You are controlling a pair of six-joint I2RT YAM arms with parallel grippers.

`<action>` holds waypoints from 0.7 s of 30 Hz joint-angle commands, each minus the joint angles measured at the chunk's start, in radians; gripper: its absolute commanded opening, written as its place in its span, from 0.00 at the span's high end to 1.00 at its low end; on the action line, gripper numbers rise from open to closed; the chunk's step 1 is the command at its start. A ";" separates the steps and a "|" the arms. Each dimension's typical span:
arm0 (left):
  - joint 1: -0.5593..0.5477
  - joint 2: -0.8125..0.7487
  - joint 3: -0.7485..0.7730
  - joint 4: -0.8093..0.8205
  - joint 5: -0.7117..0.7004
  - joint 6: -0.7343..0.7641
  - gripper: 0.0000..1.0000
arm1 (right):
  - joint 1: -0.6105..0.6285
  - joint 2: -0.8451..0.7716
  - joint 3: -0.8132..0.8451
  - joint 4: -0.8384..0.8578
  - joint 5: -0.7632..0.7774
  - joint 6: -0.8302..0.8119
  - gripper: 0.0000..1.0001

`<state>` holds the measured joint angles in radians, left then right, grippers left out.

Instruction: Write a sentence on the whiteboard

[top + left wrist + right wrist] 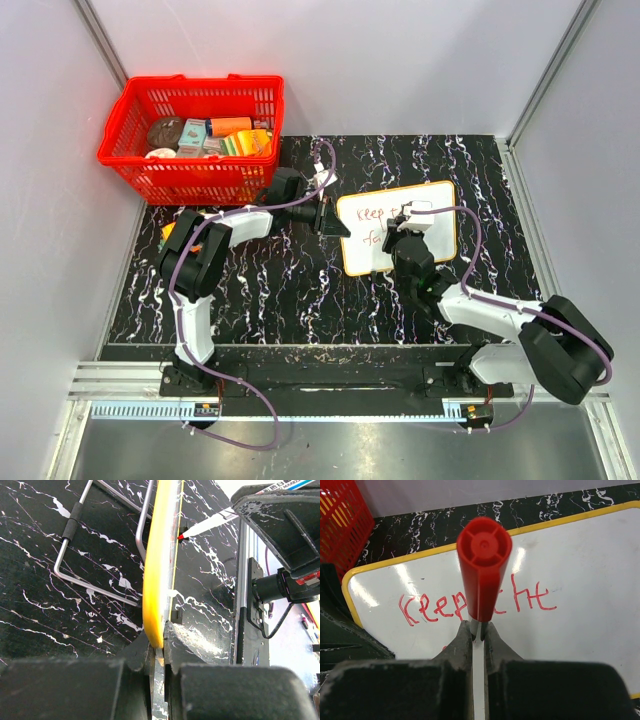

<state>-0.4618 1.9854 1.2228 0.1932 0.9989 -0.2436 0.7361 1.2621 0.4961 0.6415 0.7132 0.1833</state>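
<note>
The whiteboard (443, 240) stands tilted on the black marbled table, white with a yellow rim (157, 570). The sentence (372, 214) is in red marker; "Keep the" (427, 611) shows on the upper line, and a few letters start a lower line. My left gripper (328, 218) is shut on the board's left edge, its jaws pinching the rim (161, 655). My right gripper (408, 232) hangs over the board's middle, shut on a red marker (484, 545) that is nearly level. The marker tip (181, 537) sits at the board's face. My right arm hides part of the writing.
A red basket (200, 82) holding several packets stands at the back left, close behind my left arm. A bent metal wire (75, 545) behind the board serves as its stand. Grey walls enclose the table, and a metal rail (320, 380) runs along the near edge.
</note>
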 commanded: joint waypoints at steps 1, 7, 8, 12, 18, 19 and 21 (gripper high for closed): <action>-0.028 0.059 -0.034 -0.109 -0.100 0.150 1.00 | -0.014 0.019 0.035 0.061 0.000 -0.005 1.00; -0.029 0.058 -0.034 -0.109 -0.101 0.152 1.00 | -0.015 0.043 0.027 0.050 0.002 0.015 1.00; -0.029 0.059 -0.034 -0.109 -0.095 0.152 1.00 | -0.015 0.046 0.027 0.047 0.003 0.015 1.00; -0.029 0.059 -0.034 -0.109 -0.098 0.152 1.00 | -0.015 0.043 0.021 0.032 -0.003 0.030 1.00; -0.029 0.058 -0.034 -0.109 -0.102 0.152 1.00 | -0.015 0.026 0.002 0.006 -0.012 0.056 1.00; -0.028 0.058 -0.034 -0.109 -0.100 0.152 1.00 | -0.015 0.023 -0.001 0.004 -0.012 0.061 1.00; -0.029 0.058 -0.034 -0.109 -0.102 0.152 1.00 | -0.014 0.014 -0.013 -0.011 -0.014 0.070 1.00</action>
<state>-0.4614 1.9854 1.2228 0.1905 0.9966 -0.2443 0.7303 1.2911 0.4976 0.6617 0.7136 0.2142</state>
